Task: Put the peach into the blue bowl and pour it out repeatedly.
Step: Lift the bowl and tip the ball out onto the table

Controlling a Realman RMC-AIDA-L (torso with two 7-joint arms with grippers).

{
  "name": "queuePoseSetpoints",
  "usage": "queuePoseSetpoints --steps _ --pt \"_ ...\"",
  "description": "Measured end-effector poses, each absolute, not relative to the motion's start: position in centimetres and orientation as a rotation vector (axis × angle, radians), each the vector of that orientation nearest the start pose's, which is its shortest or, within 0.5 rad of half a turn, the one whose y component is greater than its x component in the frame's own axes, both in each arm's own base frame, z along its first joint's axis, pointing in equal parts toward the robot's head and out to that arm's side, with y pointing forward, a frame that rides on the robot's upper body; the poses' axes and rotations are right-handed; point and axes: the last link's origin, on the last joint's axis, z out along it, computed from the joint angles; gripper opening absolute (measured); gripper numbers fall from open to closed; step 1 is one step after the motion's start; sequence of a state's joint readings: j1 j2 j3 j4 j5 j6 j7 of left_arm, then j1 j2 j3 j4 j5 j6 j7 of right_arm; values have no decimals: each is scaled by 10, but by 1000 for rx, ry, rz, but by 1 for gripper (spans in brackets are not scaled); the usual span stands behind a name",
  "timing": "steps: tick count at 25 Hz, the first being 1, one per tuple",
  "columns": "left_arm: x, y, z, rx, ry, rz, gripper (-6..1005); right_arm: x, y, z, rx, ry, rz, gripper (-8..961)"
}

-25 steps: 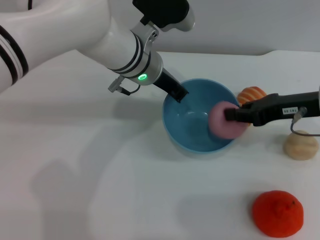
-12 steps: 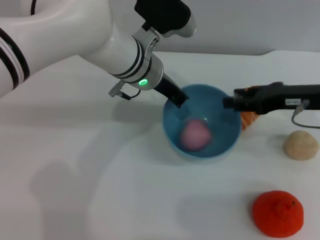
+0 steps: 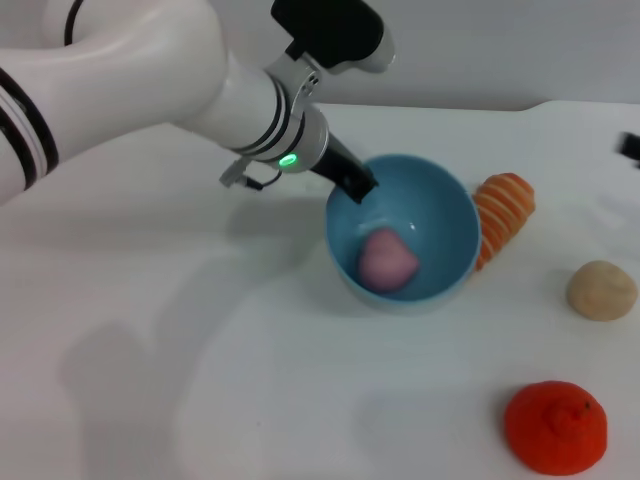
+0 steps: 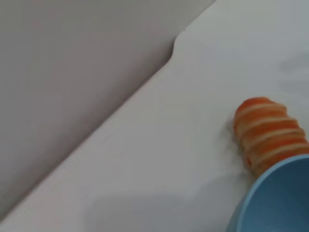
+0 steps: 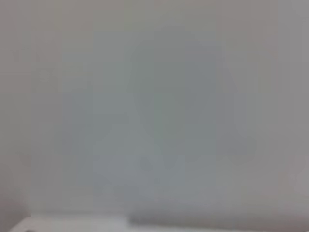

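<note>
Reaching in from the upper left, left gripper (image 3: 355, 185) angles down and clamps the far-left rim of the blue bowl (image 3: 455, 215). Its fingertips are partly hidden by the rim. Peach (image 3: 386, 260) sits in the bowl, just below the gripper. Right gripper (image 3: 629, 145) is cut off at frame edge; can't tell its state.

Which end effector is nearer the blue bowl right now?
Left. The left end effector sits at the blue bowl's far-left rim, apparently gripping it. The right end effector is barely in view at the frame's right edge, well away past the striped orange toy.
</note>
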State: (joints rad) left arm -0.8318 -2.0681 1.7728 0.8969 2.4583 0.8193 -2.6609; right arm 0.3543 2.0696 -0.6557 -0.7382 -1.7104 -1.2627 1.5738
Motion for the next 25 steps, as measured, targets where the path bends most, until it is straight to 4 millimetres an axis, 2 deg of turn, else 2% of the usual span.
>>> queuePoseSetpoints --steps 5,9,10,11,13,14,16,17,21,22,25 --pt "-116 417 -94 -2491 -334 240 -1 377 292 64 -1816 1062 887 510" --pt "-91 411 -99 -2449 -67 162 -2 397 268 54 -1726 1121 882 510" --pt "-81 404 -105 -2428 88 129 -2 400 263 51 -1716 1132 879 510" --pt "-81 404 -105 -2428 88 129 -2 402 260 48 -1710 1142 877 510" --pt "-73 395 -114 -2395 279 112 -2 405 254 43 -1691 1161 880 510" --pt "-70 387 -122 -2372 431 100 -2 406 252 41 -1680 1171 884 510" --pt "-72 378 -129 -2338 598 82 -2 407 249 37 -1661 1192 895 510" --pt "-72 378 -129 -2338 598 82 -2 407 248 36 -1656 1200 900 510" --pt "-79 364 -131 -2221 859 39 -1 406 249 33 -1654 1210 910 510" --pt "-80 356 -130 -2136 971 0 -1 406 249 32 -1654 1213 913 510" --pt "-84 349 -131 -2053 1066 -28 -1 404 251 29 -1657 1219 921 511"
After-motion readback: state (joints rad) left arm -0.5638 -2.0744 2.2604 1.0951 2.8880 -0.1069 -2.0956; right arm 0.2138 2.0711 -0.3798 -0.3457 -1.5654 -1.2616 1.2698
